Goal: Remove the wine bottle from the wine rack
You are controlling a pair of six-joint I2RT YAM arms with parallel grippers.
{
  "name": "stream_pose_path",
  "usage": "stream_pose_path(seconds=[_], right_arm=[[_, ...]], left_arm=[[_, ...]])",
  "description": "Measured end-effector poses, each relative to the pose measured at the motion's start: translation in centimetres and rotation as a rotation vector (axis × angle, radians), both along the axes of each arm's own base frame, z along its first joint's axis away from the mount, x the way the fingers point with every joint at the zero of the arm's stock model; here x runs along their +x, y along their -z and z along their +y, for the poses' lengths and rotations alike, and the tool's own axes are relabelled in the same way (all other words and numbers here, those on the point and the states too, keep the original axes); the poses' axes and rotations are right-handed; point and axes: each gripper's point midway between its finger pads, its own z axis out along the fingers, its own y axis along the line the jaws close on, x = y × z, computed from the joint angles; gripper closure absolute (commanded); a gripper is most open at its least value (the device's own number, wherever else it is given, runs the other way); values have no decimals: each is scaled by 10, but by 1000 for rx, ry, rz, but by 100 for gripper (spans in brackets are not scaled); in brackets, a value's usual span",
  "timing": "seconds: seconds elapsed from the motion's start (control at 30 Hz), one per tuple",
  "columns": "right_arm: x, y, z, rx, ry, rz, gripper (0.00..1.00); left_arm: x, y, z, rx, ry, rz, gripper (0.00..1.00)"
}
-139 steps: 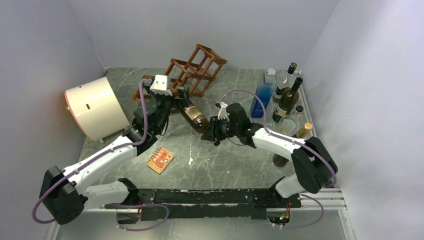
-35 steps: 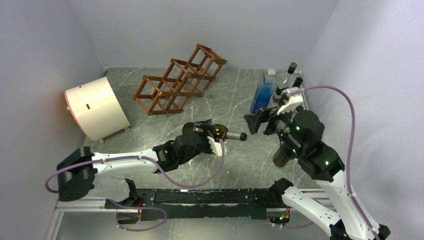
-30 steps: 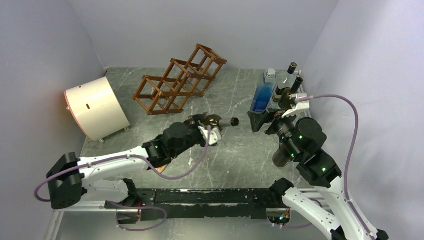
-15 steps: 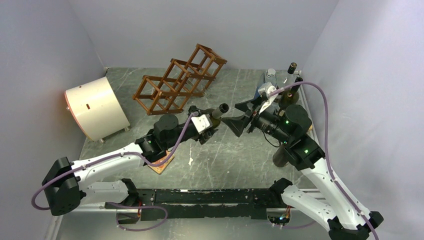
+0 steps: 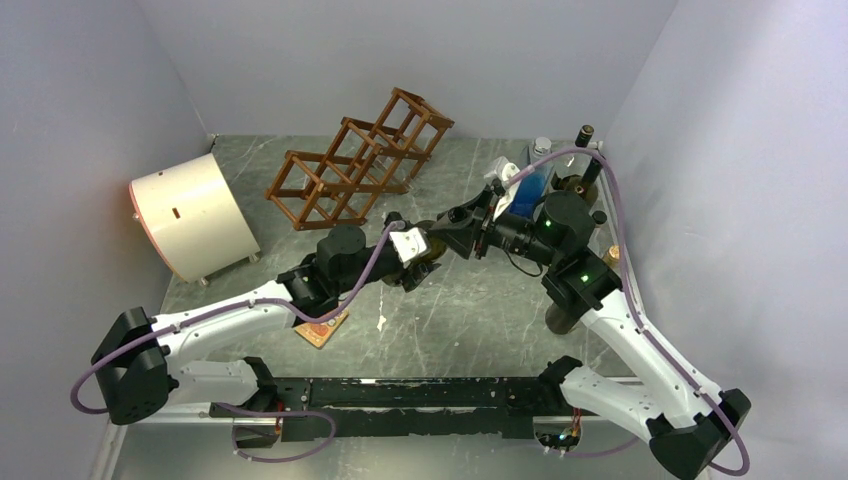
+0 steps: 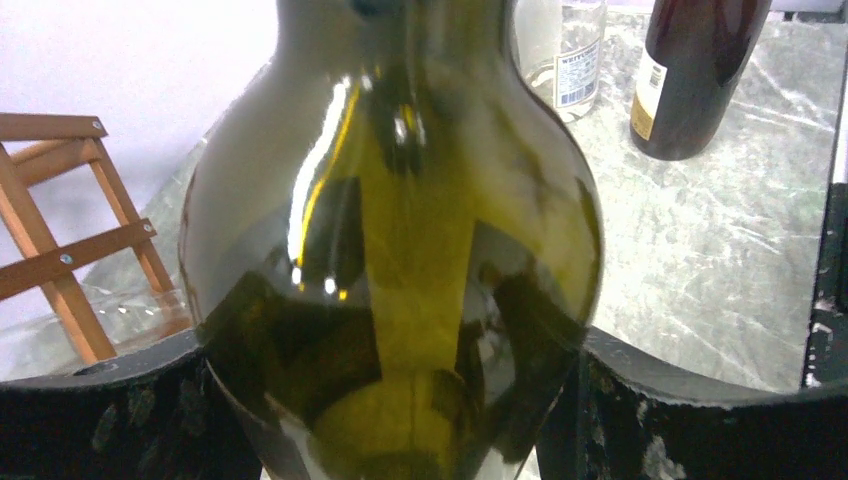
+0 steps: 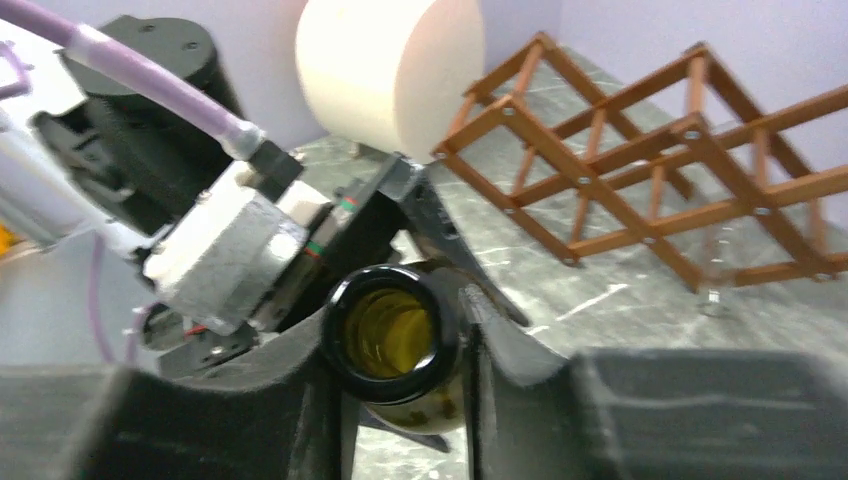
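The green glass wine bottle [image 5: 436, 246] hangs over the table's middle, well in front of the wine rack [image 5: 355, 165], whose reddish-brown cells look empty. My left gripper [image 5: 414, 256] is shut on its wide body, which fills the left wrist view [image 6: 400, 230] between the two black fingers [image 6: 110, 410]. My right gripper [image 5: 461, 223] has reached in from the right. In the right wrist view its fingers [image 7: 500, 370] press both sides of the neck just behind the open mouth [image 7: 385, 335], so it is shut on the bottle too.
A cream drum [image 5: 190, 215] lies at the left. Several bottles stand at the back right, among them a blue one [image 5: 528, 185] and a dark one [image 5: 583, 150]. Another dark bottle [image 5: 562, 318] stands by the right arm. An orange card [image 5: 322, 328] lies under the left arm.
The left arm swung the bottle back and up, neck toward the right. The right gripper came in from the right and closed from wide open onto the neck.
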Motion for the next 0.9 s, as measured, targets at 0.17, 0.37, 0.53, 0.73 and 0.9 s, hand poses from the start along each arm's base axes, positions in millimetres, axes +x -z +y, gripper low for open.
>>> stream_pose_path(seconds=[0.17, 0.37, 0.53, 0.73, 0.9], right_arm=[[11, -1, -4, -13, 45, -42, 100], [15, 2, -8, -17, 88, -21, 100], [20, 0, -15, -10, 151, -8, 100], [22, 2, -22, -14, 202, 12, 100], [36, 10, -41, -59, 347, 65, 100]], left_arm=[[0, 0, -2, -8, 5, 29, 57], [10, -7, -2, -27, -47, 25, 0], [13, -13, -1, -54, -75, 27, 2], [8, -15, -5, -47, -36, 12, 7], [5, -26, -9, -41, 1, -16, 7]])
